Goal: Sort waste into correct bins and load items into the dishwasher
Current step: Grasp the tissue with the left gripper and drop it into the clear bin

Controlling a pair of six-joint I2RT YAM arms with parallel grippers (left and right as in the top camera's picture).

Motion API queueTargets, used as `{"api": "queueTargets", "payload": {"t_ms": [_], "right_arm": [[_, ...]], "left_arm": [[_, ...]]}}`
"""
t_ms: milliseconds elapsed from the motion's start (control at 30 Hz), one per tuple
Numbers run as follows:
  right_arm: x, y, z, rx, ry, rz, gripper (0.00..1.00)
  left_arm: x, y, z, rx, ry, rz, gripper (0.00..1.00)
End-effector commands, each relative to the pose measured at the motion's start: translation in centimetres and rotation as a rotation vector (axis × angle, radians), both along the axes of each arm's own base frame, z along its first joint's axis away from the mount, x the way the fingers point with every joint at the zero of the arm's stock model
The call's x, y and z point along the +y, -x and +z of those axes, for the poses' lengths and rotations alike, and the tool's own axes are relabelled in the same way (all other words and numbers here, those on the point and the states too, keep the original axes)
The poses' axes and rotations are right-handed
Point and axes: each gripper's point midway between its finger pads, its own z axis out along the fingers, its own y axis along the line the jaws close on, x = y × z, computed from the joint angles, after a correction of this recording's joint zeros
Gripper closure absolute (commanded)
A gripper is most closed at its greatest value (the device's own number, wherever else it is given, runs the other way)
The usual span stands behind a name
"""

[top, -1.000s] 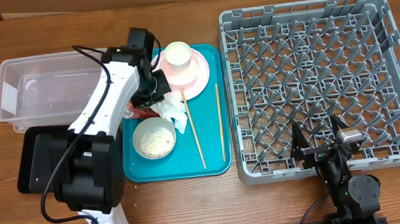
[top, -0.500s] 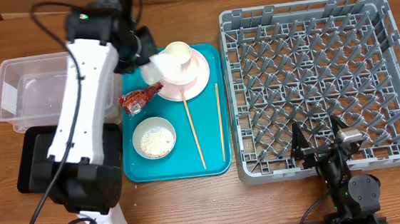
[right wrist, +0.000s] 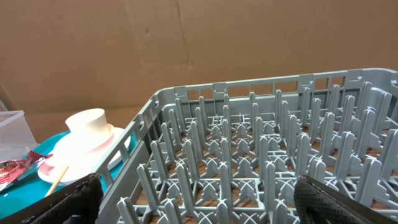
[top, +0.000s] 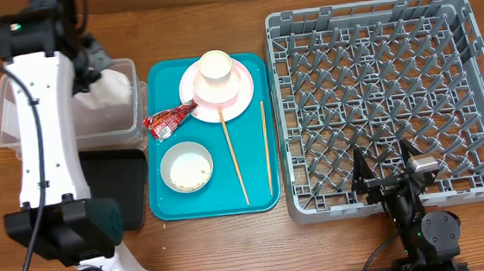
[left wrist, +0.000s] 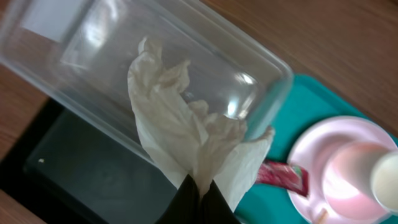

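Note:
My left gripper (left wrist: 200, 188) is shut on the crumpled white napkin (left wrist: 180, 127), which hangs over the right end of the clear tub (left wrist: 155, 59). From above, the napkin (top: 105, 92) lies over the tub (top: 16, 127), beside the black tray (top: 119, 195). The red wrapper (top: 169, 120), a white bowl of rice (top: 187, 167), two chopsticks (top: 233, 158) and a cream cup (top: 216, 66) on the pink plate (top: 241, 101) are on the teal tray. My right gripper (right wrist: 205, 199) stands open at the near edge of the grey dish rack (top: 390, 98), holding nothing.
The teal tray (top: 165, 206) lies between the bins and the rack. My left arm (top: 45, 108) reaches across the tub and hides part of the black tray. Upright pegs (right wrist: 261, 155) fill the rack just ahead of my right fingers (right wrist: 348, 199).
My left arm has lifted the napkin off the teal tray and swung it left, over the clear tub. The right arm has not moved.

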Motion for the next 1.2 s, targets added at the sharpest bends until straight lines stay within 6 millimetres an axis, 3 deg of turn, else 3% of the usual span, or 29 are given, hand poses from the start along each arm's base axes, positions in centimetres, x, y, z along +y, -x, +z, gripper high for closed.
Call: {"api": "queueTargets", "payload": {"t_ms": [0,233,600,633,700,733,800,867,967,1167], "right_arm": [[0.0,0.0,-0.1,-0.008,0.003,0.000,0.00],[0.0,0.0,-0.1,-0.008,0.003,0.000,0.00],[0.0,0.0,-0.1,-0.008,0.002,0.000,0.00],[0.0,0.0,-0.1,-0.008,0.002,0.000,0.00],[0.0,0.0,-0.1,-0.008,0.003,0.000,0.00],[0.0,0.0,-0.1,-0.008,0.002,0.000,0.00],[0.0,0.0,-0.1,-0.008,0.003,0.000,0.00],[0.0,0.0,-0.1,-0.008,0.003,0.000,0.00],[0.0,0.0,-0.1,-0.008,0.003,0.000,0.00],[0.0,0.0,-0.1,-0.008,0.003,0.000,0.00]], "left_arm": [[3.6,0.3,-0.1,-0.004,-0.068,0.098,0.96],[5.5,-0.3,-5.8,0.070,-0.061,0.134,0.96],[5.6,-0.3,-14.9,0.153,-0.042,0.130,0.96],[5.5,-0.3,-15.4,0.155,-0.039,0.130,0.93],[5.3,-0.3,-15.8,0.152,-0.025,0.125,0.66],[4.8,-0.9,-15.8,0.135,-0.001,0.090,0.47],[4.0,-1.6,-15.5,0.116,0.037,0.038,0.36],[3.1,-2.3,-14.7,0.095,0.069,-0.036,0.37],[3.0,-2.6,-11.7,0.062,0.052,-0.094,0.37],[1.5,-2.1,-1.7,-0.129,0.061,-0.130,0.34]]}}
